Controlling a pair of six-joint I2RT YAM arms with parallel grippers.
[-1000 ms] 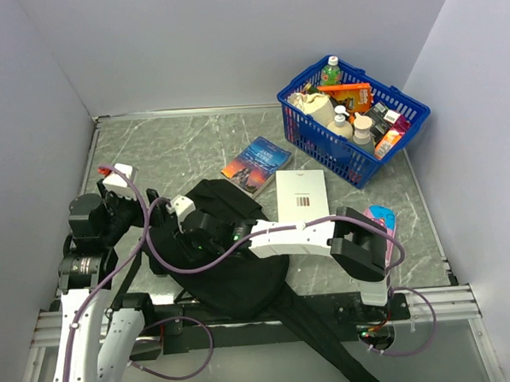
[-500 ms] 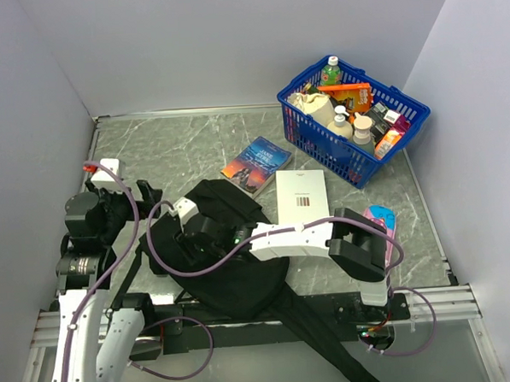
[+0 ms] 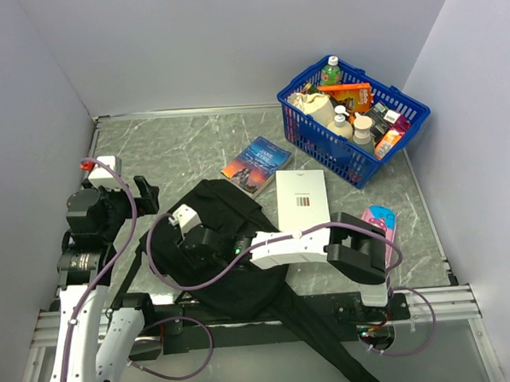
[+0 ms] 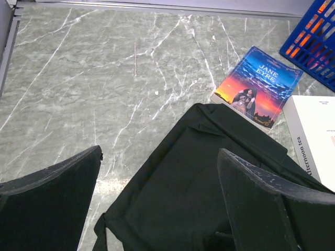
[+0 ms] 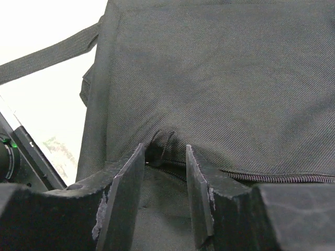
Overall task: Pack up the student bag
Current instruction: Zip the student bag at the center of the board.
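I see the black backpack on the surface between the arms, long axis far-left to near-right, straps nearward. Left claw is wide; only the right wrist view shows the right claw narrow at the zipper.

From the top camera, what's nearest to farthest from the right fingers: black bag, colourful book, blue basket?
1. Black bag, directly beneath the right fingers.
2. Colourful book, just beyond the bag.
3. Blue basket, far right corner.
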